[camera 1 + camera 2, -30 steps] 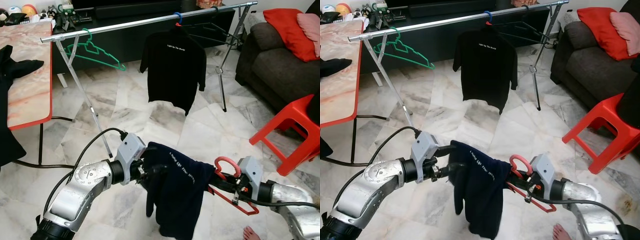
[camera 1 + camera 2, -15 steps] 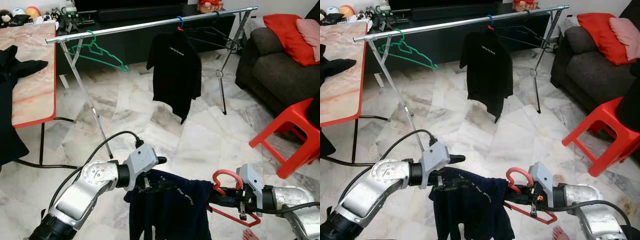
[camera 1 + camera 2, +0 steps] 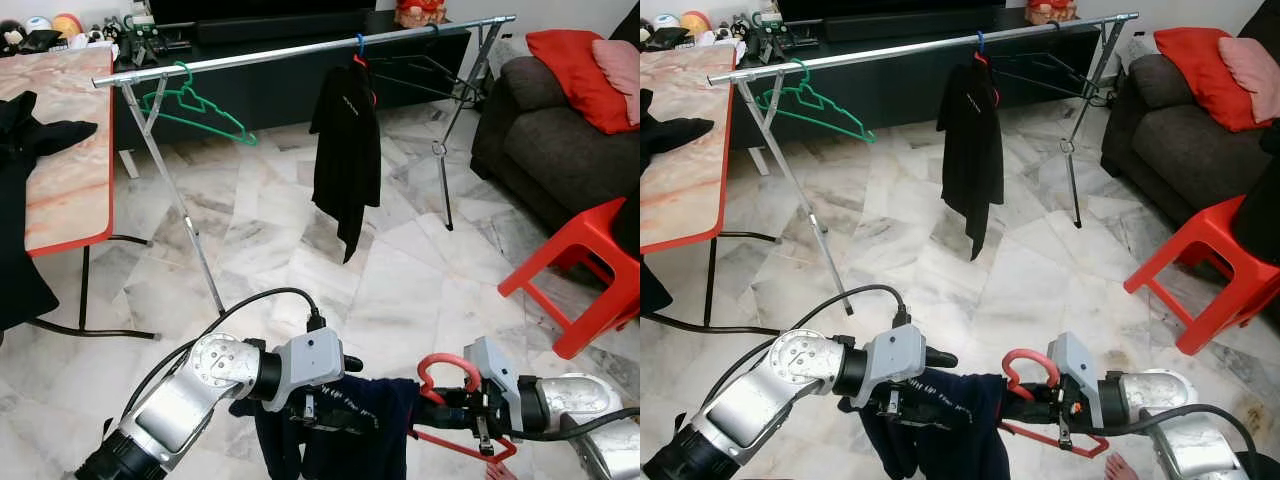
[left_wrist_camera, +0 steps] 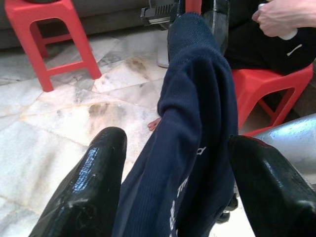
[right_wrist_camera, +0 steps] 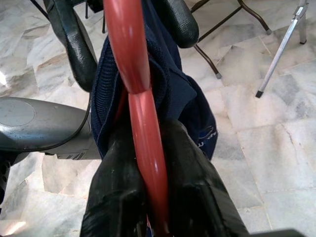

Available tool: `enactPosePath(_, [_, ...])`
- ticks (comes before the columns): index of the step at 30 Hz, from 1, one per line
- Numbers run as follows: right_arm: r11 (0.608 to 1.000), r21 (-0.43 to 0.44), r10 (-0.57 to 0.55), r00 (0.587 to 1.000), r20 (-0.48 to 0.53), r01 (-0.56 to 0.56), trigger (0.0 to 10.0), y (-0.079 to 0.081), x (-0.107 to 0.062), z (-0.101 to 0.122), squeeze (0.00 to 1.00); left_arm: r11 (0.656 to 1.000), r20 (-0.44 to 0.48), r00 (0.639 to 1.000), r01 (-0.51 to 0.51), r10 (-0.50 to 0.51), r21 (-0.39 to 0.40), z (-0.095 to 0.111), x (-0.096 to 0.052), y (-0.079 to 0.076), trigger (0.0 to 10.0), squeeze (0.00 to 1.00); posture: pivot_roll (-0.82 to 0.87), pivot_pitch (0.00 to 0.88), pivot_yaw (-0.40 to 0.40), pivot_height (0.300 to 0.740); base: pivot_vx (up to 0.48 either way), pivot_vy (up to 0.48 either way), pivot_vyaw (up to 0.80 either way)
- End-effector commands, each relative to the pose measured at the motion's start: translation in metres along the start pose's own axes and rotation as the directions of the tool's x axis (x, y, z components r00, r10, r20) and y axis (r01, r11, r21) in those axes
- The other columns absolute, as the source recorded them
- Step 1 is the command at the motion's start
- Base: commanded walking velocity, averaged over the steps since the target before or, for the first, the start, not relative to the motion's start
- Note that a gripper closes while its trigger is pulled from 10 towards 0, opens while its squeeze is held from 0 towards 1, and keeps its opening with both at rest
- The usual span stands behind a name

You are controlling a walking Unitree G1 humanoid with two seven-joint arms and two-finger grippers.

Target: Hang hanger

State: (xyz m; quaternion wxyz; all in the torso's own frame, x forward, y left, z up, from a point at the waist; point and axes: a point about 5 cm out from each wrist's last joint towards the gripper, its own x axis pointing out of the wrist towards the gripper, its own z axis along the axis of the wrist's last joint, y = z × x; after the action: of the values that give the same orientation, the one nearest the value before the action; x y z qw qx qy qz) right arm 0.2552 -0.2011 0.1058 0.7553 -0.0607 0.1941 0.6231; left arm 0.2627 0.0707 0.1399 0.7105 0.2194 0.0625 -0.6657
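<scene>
The right gripper (image 5: 150,182) is clamped on the red hanger (image 5: 133,84), low and well short of the rail (image 3: 300,45). The left gripper (image 4: 173,187), fingers apart, straddles the navy shirt (image 4: 192,128); that loosely draped cloth may slide off when lifted.

Silver arms, grey wrist housings, black cables, glossy black fingers (image 4: 91,182).

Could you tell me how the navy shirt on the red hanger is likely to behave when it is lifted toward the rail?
The navy shirt is probably floppy: it droops off the red hanger. It may slide, bunched between the left end effector fingers. The right end effector clamps the hanger.
</scene>
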Motion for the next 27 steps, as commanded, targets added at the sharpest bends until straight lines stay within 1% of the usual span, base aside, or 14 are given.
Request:
enactPosePath(1, [0.997, -0.04, 0.062, 0.998, 0.031, -0.061, 0.0, 0.006, 0.006, 0.008, 0.0, 0.999, -0.003, 0.999, 0.034, -0.034, 0.014, 0.002, 0.006, -0.003, 10.0, 0.0, -0.01, 0.111, -0.047, 0.74, 0.0, 0.0, 0.0])
enactPosePath(6, [0.995, -0.04, 0.087, 0.996, 0.017, -0.086, 0.0, 0.01, 0.011, 0.005, 0.0, 0.998, 0.017, 0.998, 0.058, -0.058, 0.015, 0.005, 0.012, -0.004, 10.0, 0.0, 0.0, 0.113, -0.049, 0.74, 0.0, 0.0, 0.0])
enactPosePath(7, [0.996, -0.04, 0.086, 0.996, 0.016, -0.086, 0.0, 0.01, 0.012, 0.005, 0.0, 0.998, 0.022, 0.998, 0.063, -0.064, 0.014, 0.006, 0.013, -0.004, 7.8, 0.0, 0.0, 0.113, -0.049, 0.74, 0.0, 0.0, 0.0])
enactPosePath(8, [0.996, -0.037, 0.086, 0.996, 0.011, -0.086, 0.0, 0.01, 0.014, 0.004, 0.0, 0.998, 0.029, 0.997, 0.068, -0.068, 0.014, 0.008, 0.014, -0.003, 4.5, 0.0, 0.0, 0.119, -0.052, 0.74, 0.0, 0.0, 0.0])
enactPosePath(9, [0.996, -0.038, 0.087, 0.996, 0.004, -0.087, 0.0, 0.011, 0.014, 0.004, 0.0, 0.998, 0.032, 0.997, 0.068, -0.068, 0.015, 0.009, 0.014, -0.003, 2.8, 0.0, 0.0, 0.122, -0.053, 0.74, 0.0, 0.0, 0.0])
enactPosePath(10, [0.995, -0.037, 0.088, 0.996, -0.004, -0.088, 0.0, 0.011, 0.015, 0.002, 0.0, 0.998, 0.036, 0.997, 0.069, -0.069, 0.015, 0.01, 0.014, -0.002, 0.2, 0.0, 0.0, 0.122, -0.053, 0.74, 0.0, 0.0, 0.0])
enactPosePath(11, [0.995, -0.034, 0.089, 0.996, -0.018, -0.09, 0.0, 0.012, 0.016, 0.0, 0.0, 0.997, 0.042, 0.997, 0.069, -0.07, 0.018, 0.012, 0.013, -0.001, 0.0, 0.0, 0.0, 0.122, -0.053, 0.74, 0.0, 0.0, 0.0])
enactPosePath(15, [0.996, -0.025, 0.086, 0.995, -0.04, -0.087, 0.0, 0.012, 0.016, -0.006, 0.0, 0.998, 0.055, 0.997, 0.061, -0.062, 0.021, 0.017, 0.01, 0.004, 0.0, 0.0, 0.0, 0.126, -0.055, 0.74, 0.0, 0.0, 0.0])
enactPosePath(23, [0.996, -0.023, 0.086, 0.995, -0.047, -0.088, 0.0, 0.012, 0.018, -0.007, 0.0, 0.998, 0.04, 0.998, 0.056, -0.058, 0.034, 0.017, 0.008, 0.008, 0.0, 0.0, 0.0, 0.132, -0.055, 0.74, 0.0, 0.0, 0.0])
enactPosePath(24, [0.996, -0.024, 0.087, 0.995, -0.043, -0.088, 0.0, 0.013, 0.018, -0.007, 0.0, 0.997, 0.034, 0.998, 0.06, -0.061, 0.037, 0.017, 0.008, 0.008, 0.0, 0.0, 0.0, 0.132, -0.055, 0.74, 0.0, 0.0, 0.0])
enactPosePath(27, [0.996, -0.03, 0.082, 0.996, -0.039, -0.084, 0.0, 0.012, 0.018, -0.004, 0.0, 0.99, -0.02, 0.991, 0.13, -0.129, 0.049, 0.012, 0.006, 0.0, 0.1, 0.0, 0.0, 0.137, -0.055, 0.74, 0.0, 0.0, 0.0])
